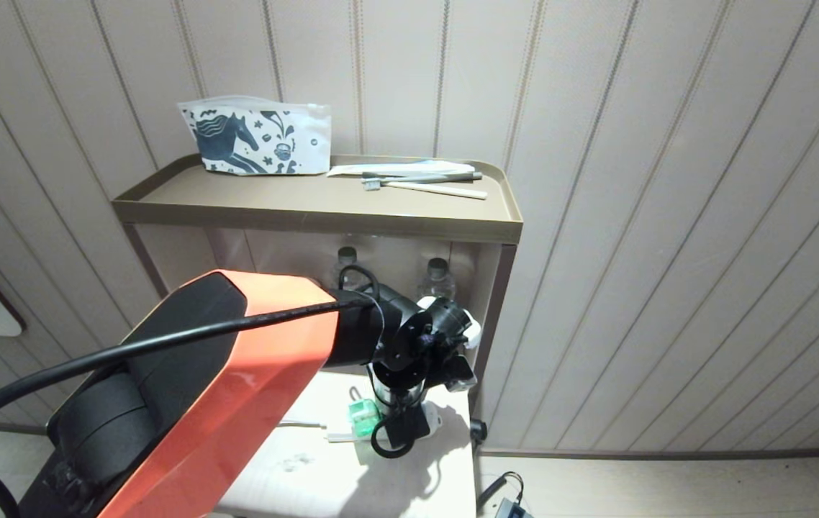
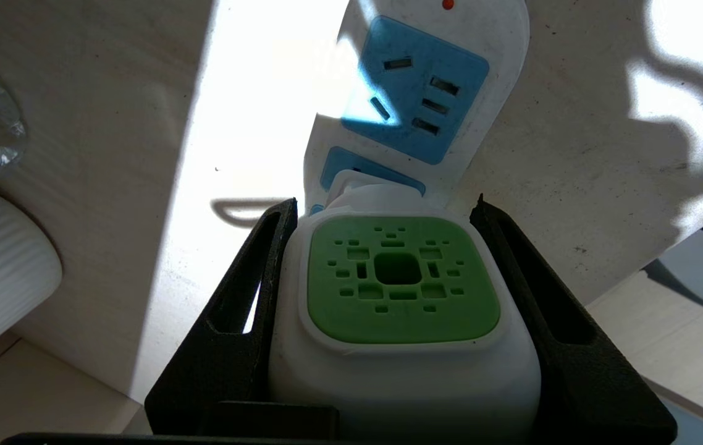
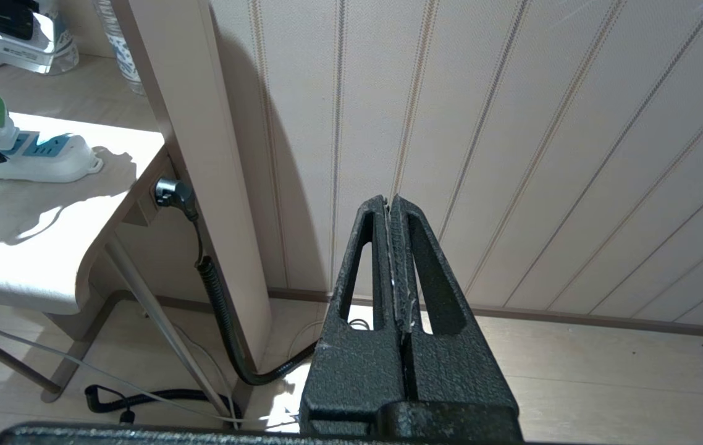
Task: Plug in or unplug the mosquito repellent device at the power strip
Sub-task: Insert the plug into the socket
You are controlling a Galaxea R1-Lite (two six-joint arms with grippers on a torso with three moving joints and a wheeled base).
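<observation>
A: What does the left gripper have, nearest to us?

B: Its two black fingers press the white sides of the mosquito repellent device, one on each flank, so the jaws stand about half spread and clamped on it. The green vented face looks back at the wrist.

A: And where is the device relative to the power strip?

B: At the strip's near end, its far side seems to meet the blue socket panel. I cannot tell whether the pins are seated. In the head view the strip lies on the low white table, below the orange arm.

A: Farther back?

B: Water bottles under the brown shelf.

A: The right gripper?

B: Off to the right by the wall, fingers pressed together, empty.
</observation>
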